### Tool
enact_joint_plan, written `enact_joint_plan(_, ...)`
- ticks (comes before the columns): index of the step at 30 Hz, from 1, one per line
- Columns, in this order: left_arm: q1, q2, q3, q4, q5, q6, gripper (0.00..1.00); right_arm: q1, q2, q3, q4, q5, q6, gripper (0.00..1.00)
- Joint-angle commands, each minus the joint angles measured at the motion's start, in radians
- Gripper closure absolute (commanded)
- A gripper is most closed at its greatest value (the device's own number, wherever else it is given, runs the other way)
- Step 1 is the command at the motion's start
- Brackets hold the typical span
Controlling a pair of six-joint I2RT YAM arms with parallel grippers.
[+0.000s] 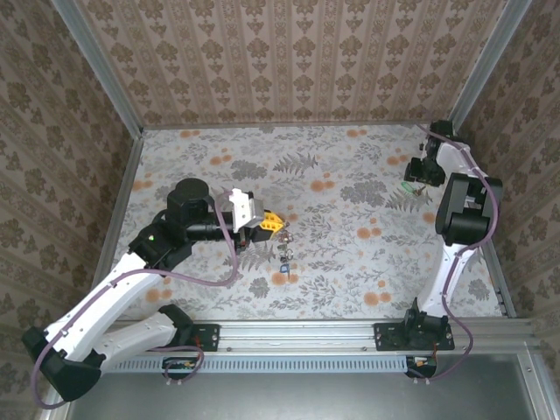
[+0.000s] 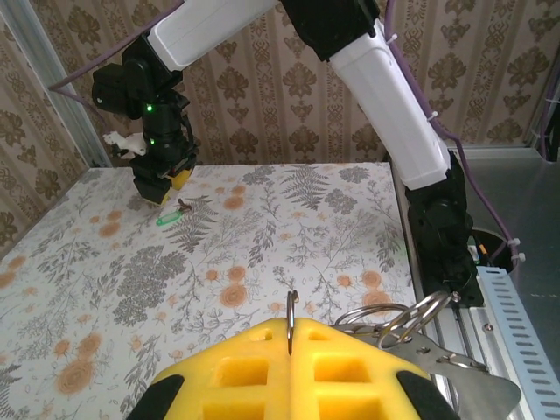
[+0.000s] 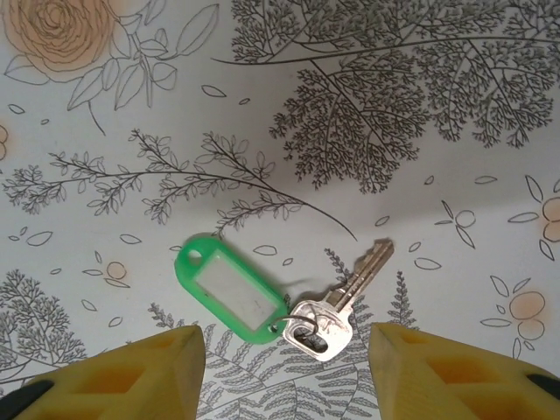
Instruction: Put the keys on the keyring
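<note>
**Keyring pinched, green-tagged key straddled.** The left gripper [image 2: 290, 348] is pictured with its yellow fingers [image 2: 232, 378] pressed together. A thin wire keyring [image 2: 290, 308] is clamped upright in the seam between them. The ring is seen edge-on, and its lower part is hidden inside the pads.

Just beside those fingertips a bunch of metal rings [image 2: 398, 319] and a flat key blade [image 2: 459, 367] can be made out, partly cut off by the finger in front. The bunch hangs from the pinched ring, above the floral table [image 1: 350, 166]. From overhead, a blue-tagged key [image 1: 285, 274] is seen hanging with the bunch below those fingertips; its blade is too small to make out.

The right gripper [image 3: 282, 343] is shown with its fingers [image 3: 131, 372] held well apart over the table, their bodies cropped by the bottom edge of the wrist view. Between them lie a green tag [image 3: 232, 293] and a steel key [image 3: 343, 302], joined by a small ring near the midpoint of the gap. The tag is nearer the finger at the left of that view. The key's blade points away from the fingertips, and neither finger is touched. Whether the fingertips rest on the table cannot be judged.
</note>
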Motion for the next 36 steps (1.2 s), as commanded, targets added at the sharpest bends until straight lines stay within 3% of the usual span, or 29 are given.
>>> enact_joint_plan(1,0.013,-0.009,-0.012,0.071,0.051,-0.031,1.00,0.011,0.050,0.097,-0.121,0.004,-0.035,0.46)
enact_joint_plan(8,0.025,-0.016,-0.024,0.102,0.072,-0.048,1.00,0.037,0.054,0.129,-0.169,-0.004,-0.009,0.45)
enact_joint_plan(15,0.027,-0.028,-0.034,0.134,0.094,-0.070,1.00,0.049,0.004,0.042,-0.064,-0.104,0.116,0.34)
enact_joint_plan(26,0.022,-0.060,-0.055,0.181,0.122,-0.102,1.00,0.038,-0.026,-0.021,0.070,-0.044,0.295,0.19)
enact_joint_plan(36,0.017,-0.081,-0.065,0.201,0.124,-0.108,1.00,0.040,0.029,0.066,0.001,0.020,0.313,0.14)
